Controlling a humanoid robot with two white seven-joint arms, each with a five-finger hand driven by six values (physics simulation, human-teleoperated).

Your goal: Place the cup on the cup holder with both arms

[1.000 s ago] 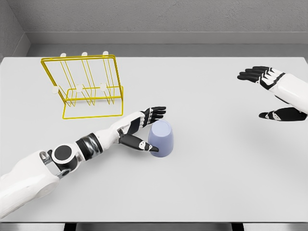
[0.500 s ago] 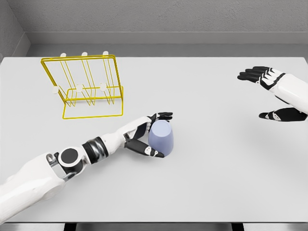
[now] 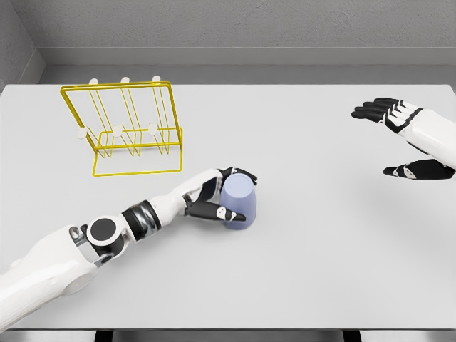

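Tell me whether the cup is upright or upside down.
Cannot tell for sure. The lavender cup stands on the table showing a closed, rounded top, suggesting mouth-down; the left robot hand wraps its side.

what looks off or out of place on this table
Nothing is spilled or damaged. The lavender cup stands on the table with the left robot hand wrapped around it. The yellow cup holder sits upright, its pegs bare. The right robot hand hovers open at the far right.
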